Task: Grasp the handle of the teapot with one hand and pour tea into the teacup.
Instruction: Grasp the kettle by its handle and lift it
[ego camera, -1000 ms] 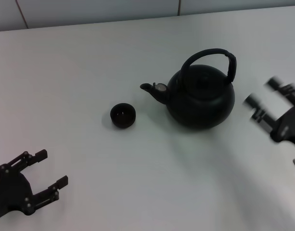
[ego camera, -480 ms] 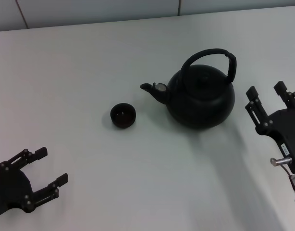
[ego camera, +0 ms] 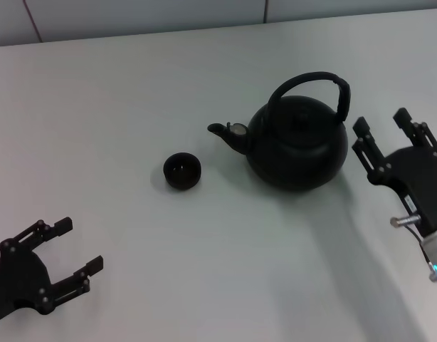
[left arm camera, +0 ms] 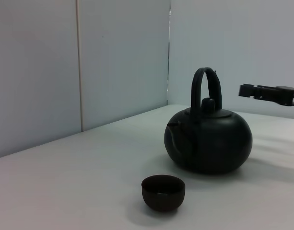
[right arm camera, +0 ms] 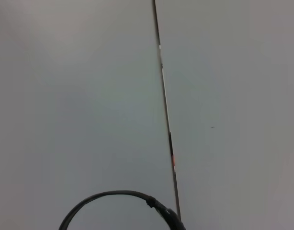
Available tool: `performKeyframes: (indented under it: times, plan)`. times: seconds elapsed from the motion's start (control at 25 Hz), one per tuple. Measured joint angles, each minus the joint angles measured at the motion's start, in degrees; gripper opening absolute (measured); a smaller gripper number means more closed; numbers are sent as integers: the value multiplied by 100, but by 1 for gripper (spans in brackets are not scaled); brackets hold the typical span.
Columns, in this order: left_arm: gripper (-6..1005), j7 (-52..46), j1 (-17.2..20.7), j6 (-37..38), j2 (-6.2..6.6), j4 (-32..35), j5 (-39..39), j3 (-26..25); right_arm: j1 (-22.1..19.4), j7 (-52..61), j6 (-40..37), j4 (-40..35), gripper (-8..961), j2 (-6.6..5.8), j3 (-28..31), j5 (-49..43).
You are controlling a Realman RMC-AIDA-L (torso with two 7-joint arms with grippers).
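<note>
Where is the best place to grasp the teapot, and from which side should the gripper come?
Probably the handle, on its thicker wrapped side. It arches upright over the teapot, and that side faces the open right gripper, which is beside the pot, so come from the robot's right. The spout points toward the teacup.

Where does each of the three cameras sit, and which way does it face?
Head view: high, looking down at the table; teapot, teacup, left gripper and right gripper, both open.
Left wrist view: low over the table, facing teacup and teapot; right gripper beyond.
Right wrist view: faces the wall; only the handle shows.
All three share the teapot's handle.
</note>
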Motion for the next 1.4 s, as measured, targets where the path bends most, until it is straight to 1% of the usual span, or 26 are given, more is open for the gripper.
performKeyframes:
  times: [0.04,0.12,0.4,0.64,1.4]
  plan:
    - [802,0,0,0,0,0,0,0,0,0,0,0,569,0,0,0]
    - [801,0,0,0,-2,0,-3,-13,163,18,147,-74,568,-5,6,3]
    - [801,0,7,16,-14,-20,-16,-108,452,51,478,-242,565,0,85,13]
    - [801,0,8,77,-16,-48,-20,-232,545,54,670,-297,563,1,230,1]
    - [802,0,-30,76,-29,-54,-17,-245,688,58,895,-361,556,-8,161,-110]
